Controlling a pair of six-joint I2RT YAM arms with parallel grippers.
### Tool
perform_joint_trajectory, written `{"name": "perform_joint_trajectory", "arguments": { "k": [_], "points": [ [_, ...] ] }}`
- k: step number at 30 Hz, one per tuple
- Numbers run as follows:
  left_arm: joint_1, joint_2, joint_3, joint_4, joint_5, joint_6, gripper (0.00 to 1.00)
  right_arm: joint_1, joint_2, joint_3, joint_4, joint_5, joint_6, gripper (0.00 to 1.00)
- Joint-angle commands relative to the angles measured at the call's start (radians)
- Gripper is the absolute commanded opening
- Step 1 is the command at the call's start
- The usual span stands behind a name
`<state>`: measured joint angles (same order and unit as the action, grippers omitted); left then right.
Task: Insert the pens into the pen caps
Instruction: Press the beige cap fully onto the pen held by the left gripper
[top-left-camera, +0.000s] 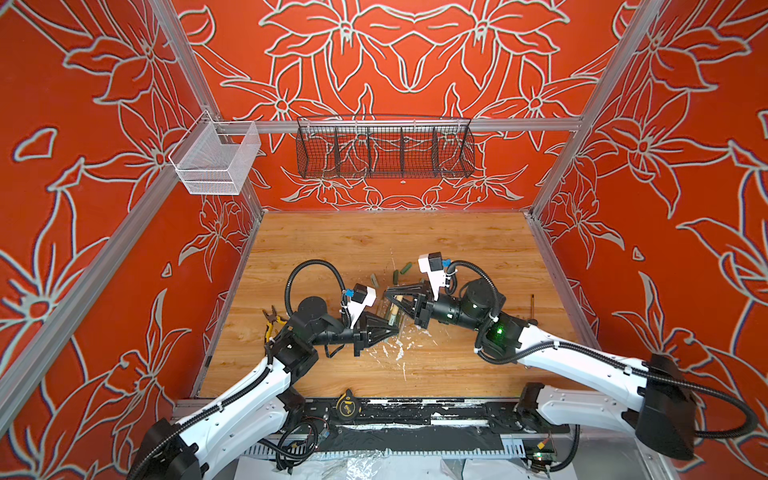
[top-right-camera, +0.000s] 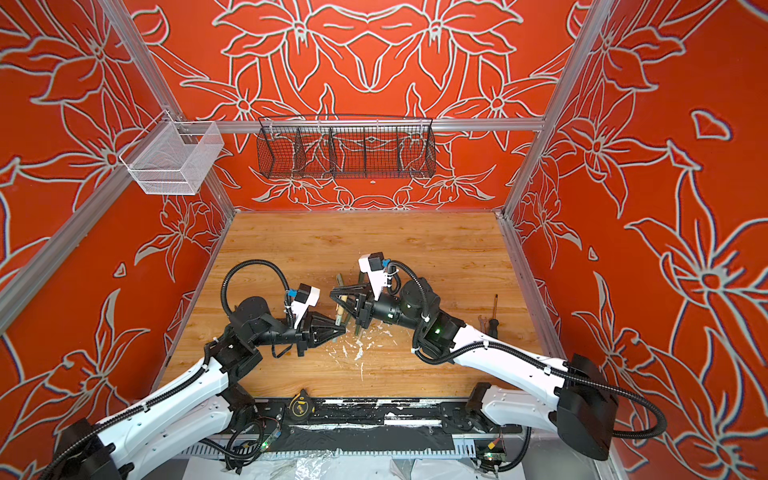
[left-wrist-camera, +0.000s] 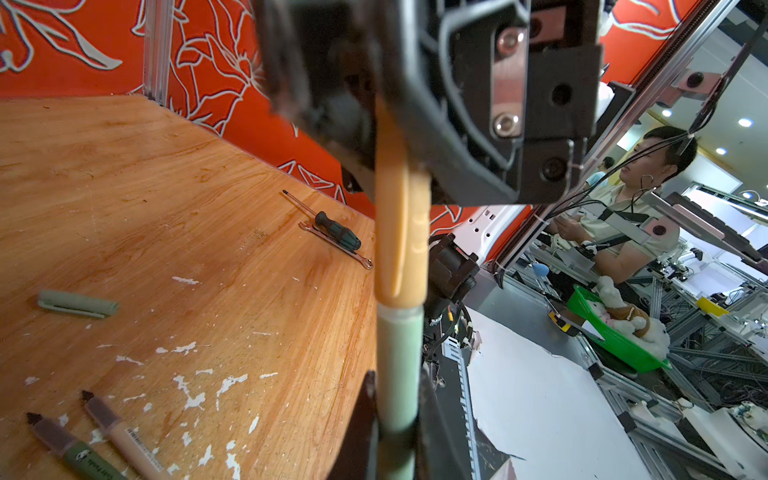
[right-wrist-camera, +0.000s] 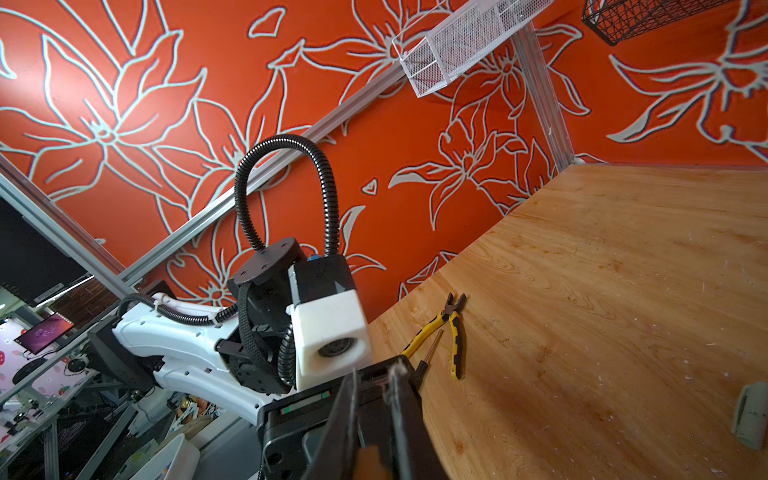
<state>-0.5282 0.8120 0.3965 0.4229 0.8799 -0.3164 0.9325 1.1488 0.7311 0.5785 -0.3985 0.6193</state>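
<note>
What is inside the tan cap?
A pale green pen runs into the open end of the tan cap. Its tip is covered by the cap, so how deep it sits cannot be seen.

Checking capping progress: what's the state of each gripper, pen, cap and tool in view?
left gripper: shut on pale green pen barrel.
right gripper: shut on tan plastic cap.
tan plastic cap: over that pen's end, off the table; full seating unclear.
pale green cap: loose, lying flat.
dark green pen, beige pen: uncapped, lying flat.
yellow-handled pliers: handles spread, lying flat.
</note>
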Motion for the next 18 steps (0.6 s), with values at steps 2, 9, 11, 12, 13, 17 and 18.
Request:
{"name": "perform_joint_trajectory", "arguments": {
  "k": [2,9,11,12,13,17,18],
  "points": [
    [0.036,-0.008,0.085,0.145,-0.025,0.000,0.00,0.066,0.063,-0.045,-0.048,-0.022,0.114,0.00],
    [0.057,0.004,0.156,0.086,-0.038,0.067,0.00,0.169,0.100,-0.088,-0.074,0.085,0.152,0.00],
    [0.064,0.009,0.173,0.072,-0.038,0.077,0.00,0.176,0.083,-0.114,-0.072,0.112,0.160,0.00],
    [0.070,0.008,0.176,0.076,-0.037,0.077,0.00,0.177,0.073,-0.120,-0.082,0.124,0.158,0.00],
    [0.077,0.008,0.175,0.090,-0.034,0.071,0.00,0.178,0.059,-0.128,-0.096,0.134,0.152,0.00],
    [0.103,0.025,0.171,0.175,-0.005,0.023,0.00,0.191,0.055,-0.155,-0.086,0.153,0.161,0.00],
    [0.105,0.032,0.174,0.187,0.001,0.016,0.00,0.197,0.064,-0.157,-0.079,0.153,0.167,0.00]
  ]
}}
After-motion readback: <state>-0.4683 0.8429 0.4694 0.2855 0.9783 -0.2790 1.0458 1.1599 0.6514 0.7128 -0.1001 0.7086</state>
